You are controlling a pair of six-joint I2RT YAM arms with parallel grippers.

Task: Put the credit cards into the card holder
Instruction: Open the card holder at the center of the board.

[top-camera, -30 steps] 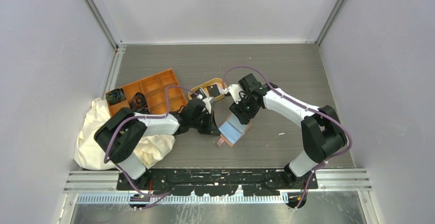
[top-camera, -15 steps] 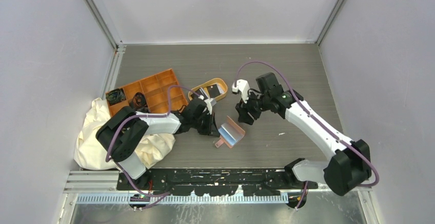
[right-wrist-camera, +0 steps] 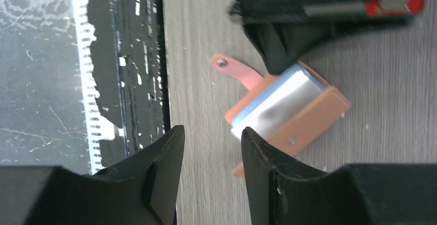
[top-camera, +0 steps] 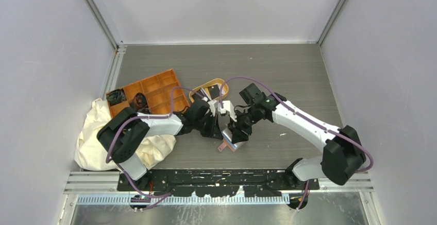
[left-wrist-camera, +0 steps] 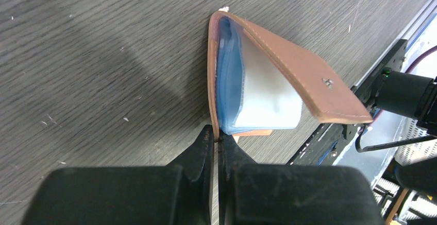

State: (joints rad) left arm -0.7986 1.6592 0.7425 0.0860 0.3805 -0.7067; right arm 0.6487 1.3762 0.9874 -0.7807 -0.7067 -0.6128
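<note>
Left wrist: card holder (left-wrist-camera: 304, 75) lengthwise away

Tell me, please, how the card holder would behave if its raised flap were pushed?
The card holder probably flexes at its fold: one flap stands half-raised. Thin and light-looking, it might slide if the left gripper were not pinching its edge. Its blue pockets look soft.

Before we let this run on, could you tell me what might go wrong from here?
The left gripper pinches only a thin edge of the card holder, so it might slip or fold shut. The right gripper, open and empty, hovers close above it and could knock the holder loose as it descends.
</note>
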